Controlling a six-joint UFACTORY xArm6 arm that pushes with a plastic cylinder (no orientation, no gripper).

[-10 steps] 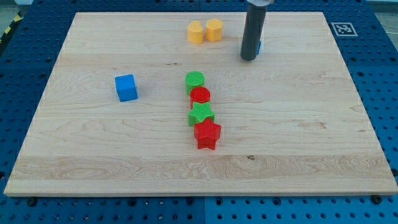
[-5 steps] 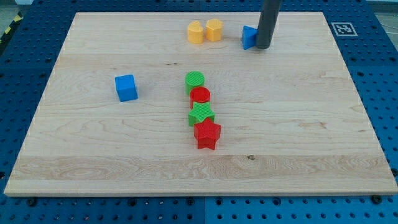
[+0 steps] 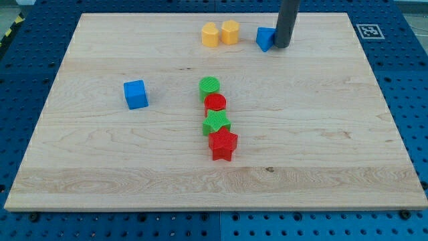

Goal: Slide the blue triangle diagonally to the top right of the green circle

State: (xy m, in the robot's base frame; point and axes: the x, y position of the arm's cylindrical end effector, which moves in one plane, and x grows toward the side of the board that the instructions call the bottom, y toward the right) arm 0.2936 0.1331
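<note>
The blue triangle (image 3: 265, 39) lies near the view's top, right of centre. My tip (image 3: 282, 46) stands right against its right side. The green circle (image 3: 209, 86) sits near the board's middle, well below and to the left of the triangle. It heads a column running down the view: a red circle (image 3: 215, 103), a green star (image 3: 216, 122) and a red star (image 3: 223, 144).
Two yellow blocks (image 3: 220, 33) sit side by side at the view's top, just left of the blue triangle. A blue cube (image 3: 136, 94) lies at the left. The wooden board (image 3: 100, 161) ends close above the triangle. A marker tag (image 3: 370, 30) is at the top right corner.
My tip moved from the triangle's front left to its right side, then nudged the triangle slightly left. The other blocks have not moved.
</note>
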